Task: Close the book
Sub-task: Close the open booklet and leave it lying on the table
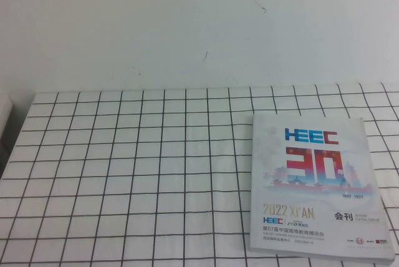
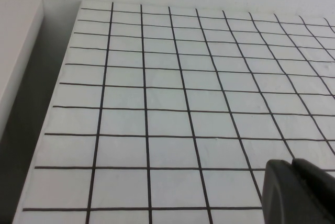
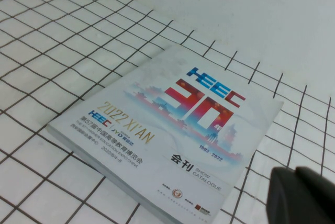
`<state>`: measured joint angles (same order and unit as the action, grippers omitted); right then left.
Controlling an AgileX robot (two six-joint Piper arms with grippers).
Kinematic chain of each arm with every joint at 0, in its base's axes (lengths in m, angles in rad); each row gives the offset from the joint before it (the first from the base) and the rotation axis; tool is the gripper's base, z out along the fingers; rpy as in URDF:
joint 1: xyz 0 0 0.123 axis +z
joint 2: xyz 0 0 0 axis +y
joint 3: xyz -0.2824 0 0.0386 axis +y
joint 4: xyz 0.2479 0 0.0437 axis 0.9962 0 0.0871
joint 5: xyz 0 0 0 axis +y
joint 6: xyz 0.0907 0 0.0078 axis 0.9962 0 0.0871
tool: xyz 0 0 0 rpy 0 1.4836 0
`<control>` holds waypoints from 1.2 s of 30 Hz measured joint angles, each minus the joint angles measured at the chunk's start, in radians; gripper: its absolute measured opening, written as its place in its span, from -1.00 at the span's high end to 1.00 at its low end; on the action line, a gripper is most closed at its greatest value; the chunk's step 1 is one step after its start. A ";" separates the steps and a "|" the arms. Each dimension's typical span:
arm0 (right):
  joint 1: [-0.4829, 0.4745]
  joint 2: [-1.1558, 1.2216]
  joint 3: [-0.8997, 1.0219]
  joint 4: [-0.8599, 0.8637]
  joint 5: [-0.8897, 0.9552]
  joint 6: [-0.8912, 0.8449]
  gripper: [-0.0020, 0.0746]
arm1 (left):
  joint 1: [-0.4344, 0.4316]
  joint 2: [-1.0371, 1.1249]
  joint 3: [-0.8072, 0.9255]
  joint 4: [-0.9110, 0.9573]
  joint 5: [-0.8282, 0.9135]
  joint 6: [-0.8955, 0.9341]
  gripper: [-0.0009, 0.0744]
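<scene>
**Item 1. Left gripper** (image 2: 298, 192). Only a dark part of it is seen, in its own wrist view. It is held above bare checked cloth (image 1: 137, 173) on the left of the table, well apart from the book. Whether it is apart or together cannot be told. Nothing is seen to be carried. It is not shown in the high view.

**Item 2. Checked cloth.** White with a black grid, it is spread flat over the table. A plain white wall (image 1: 187, 24) is seen behind it.

**Item 3. Book** (image 1: 318, 186). It lies flat on the right, near part of the cloth, with its lower edge close to the table's near edge. The front cover is turned up, printed with "HEEC", a large "30" and "2022 XI'AN". No page is seen lifted, so the book is judged shut.

**Item 4. Right gripper** (image 3: 303, 195). Only a dark part is seen, in its wrist view, raised above the book (image 3: 167, 130) and not touching it. Its state cannot be told. It is not shown in the high view.

**Step in hand.** The closing is judged done.

**Next move.** No pressing or turning is called for. At most, both arms would be kept clear so the cover is left undisturbed.
</scene>
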<state>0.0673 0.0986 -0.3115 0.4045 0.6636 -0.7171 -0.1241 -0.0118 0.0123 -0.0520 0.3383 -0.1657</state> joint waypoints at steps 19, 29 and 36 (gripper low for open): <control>-0.089 -0.111 0.326 -0.369 -0.499 0.392 0.95 | 0.000 0.000 0.000 0.004 0.000 -0.003 0.99; -0.130 -0.111 0.333 -0.437 -0.313 0.594 0.95 | 0.000 0.000 0.000 0.008 0.000 -0.003 0.99; -0.130 -0.111 0.332 -0.439 -0.311 0.638 0.95 | 0.000 -0.002 0.000 0.008 0.000 -0.003 0.99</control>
<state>-0.0629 -0.0128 0.0205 -0.0340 0.3522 -0.0793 -0.1241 -0.0139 0.0123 -0.0445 0.3383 -0.1684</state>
